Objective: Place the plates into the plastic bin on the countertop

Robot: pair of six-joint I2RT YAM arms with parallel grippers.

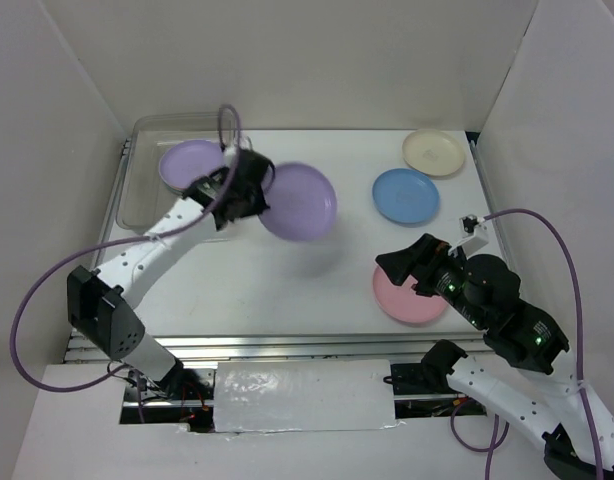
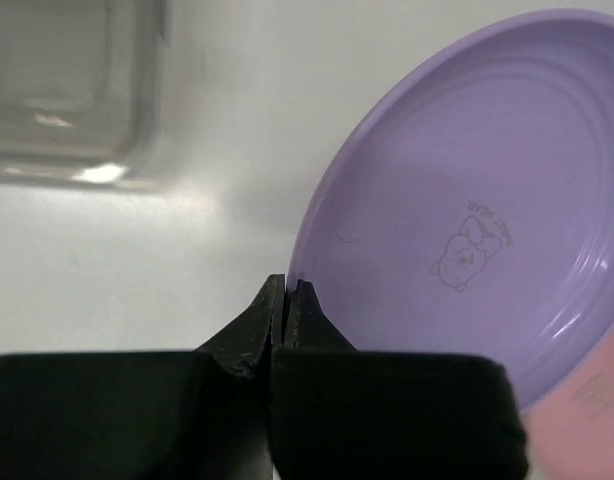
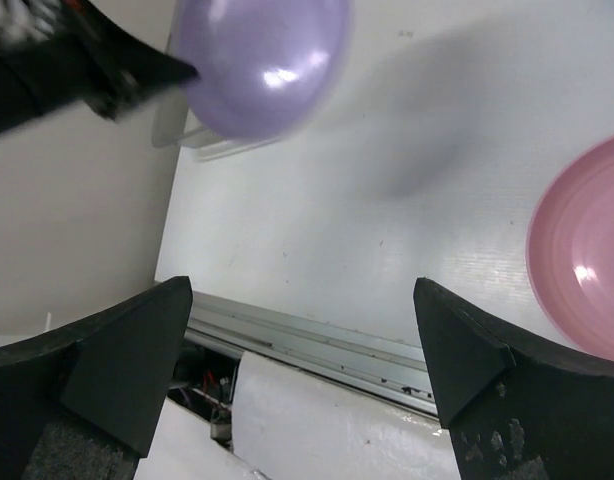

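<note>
Now left gripper (image 2: 285, 288) pinches a smooth, round lilac plate (image 2: 467, 220) by its rim; right gripper (image 3: 303, 295) gapes, pink plate (image 3: 583, 262) beside.

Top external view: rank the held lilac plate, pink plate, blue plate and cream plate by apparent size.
1. held lilac plate: looks largest, but it is lifted nearer the camera, so this is unsure.
2. pink plate: close behind, partly hidden by the right arm.
3. blue plate.
4. cream plate: only slightly smaller than blue.
</note>
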